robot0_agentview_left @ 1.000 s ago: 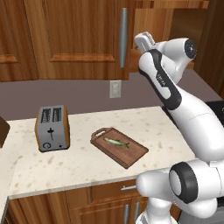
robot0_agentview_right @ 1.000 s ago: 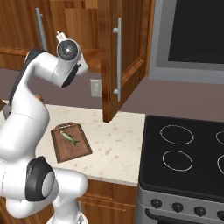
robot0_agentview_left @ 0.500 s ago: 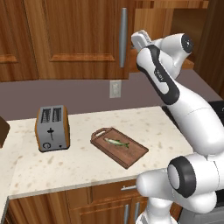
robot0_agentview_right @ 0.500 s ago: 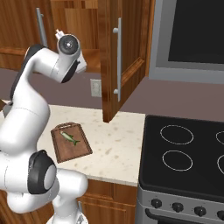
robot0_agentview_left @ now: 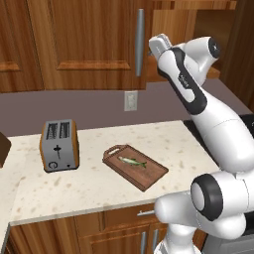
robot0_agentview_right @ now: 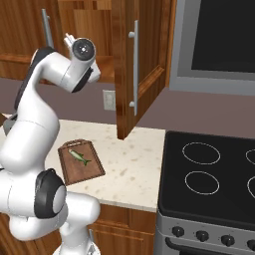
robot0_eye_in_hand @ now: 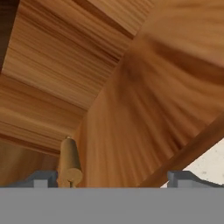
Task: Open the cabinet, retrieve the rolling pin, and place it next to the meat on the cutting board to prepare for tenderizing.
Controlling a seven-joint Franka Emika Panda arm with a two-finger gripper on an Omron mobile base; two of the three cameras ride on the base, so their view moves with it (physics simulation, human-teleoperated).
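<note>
The cabinet (robot0_agentview_right: 137,64) has its right door swung open, and its lighter wood inside (robot0_agentview_left: 171,25) shows. My gripper (robot0_agentview_left: 155,45) is raised at the opening, between the closed left door's handle and the inside. In the hand view my gripper (robot0_eye_in_hand: 113,179) is open, its fingertips (robot0_eye_in_hand: 41,178) wide apart. The tan rolling pin (robot0_eye_in_hand: 69,162) lies inside the cabinet, one end just beside the left fingertip and not gripped. The cutting board (robot0_agentview_left: 136,166) lies on the counter with the meat (robot0_agentview_left: 132,161) on it. They show too as the cutting board (robot0_agentview_right: 92,169) and the meat (robot0_agentview_right: 79,157).
A toaster (robot0_agentview_left: 59,145) stands left of the board. A wall outlet (robot0_agentview_left: 130,100) sits under the cabinet. The open door's handle (robot0_agentview_right: 134,67) juts out over the counter. A black stove (robot0_agentview_right: 214,184) lies to the right, below a microwave (robot0_agentview_right: 219,40).
The hand has risen slightly and turned toward the cabinet opening. The jaws have stayed wide. Board and meat have not moved.
</note>
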